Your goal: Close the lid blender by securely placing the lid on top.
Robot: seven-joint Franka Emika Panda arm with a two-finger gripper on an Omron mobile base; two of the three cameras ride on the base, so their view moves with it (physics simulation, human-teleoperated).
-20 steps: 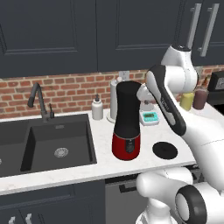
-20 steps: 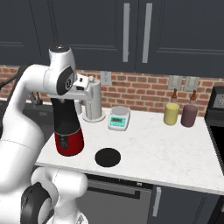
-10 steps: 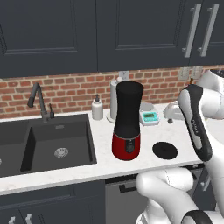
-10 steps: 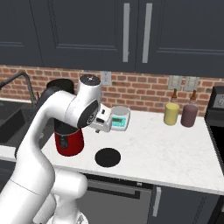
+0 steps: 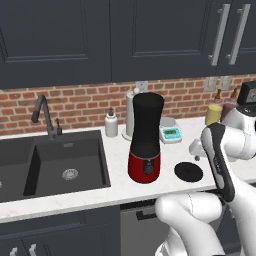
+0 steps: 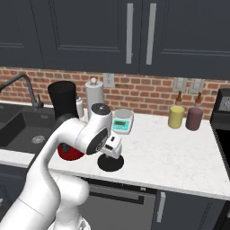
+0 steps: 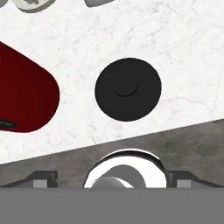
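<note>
Hand view looks down on the lid (image 7: 128, 89), a flat black disc with its knob showing as a faint arc at the centre, lying on the white counter (image 7: 175, 48) just above the middle of the frame. It is round, so it has no long axis to line the jaws up with. The two dark fingertips (image 7: 43, 177) sit far apart at the bottom corners, so the jaws stand wide open and hold nothing; the lid lies ahead of them and between their lines. At the left edge of that frame is the red base of the blender (image 7: 26, 98), near the lid but not touching it. In the left base view the lid (image 5: 188, 171) is right of centre, with the blender (image 5: 146, 137) upright at centre, its jar mouth bare. In the right base view the gripper (image 6: 113, 148) hangs over the lid (image 6: 111, 163), low and left of centre, the blender (image 6: 64, 119) further left behind the arm. The coming move looks like a move forward and down to the knob. Count: one lid, one blender, one arm.
</note>
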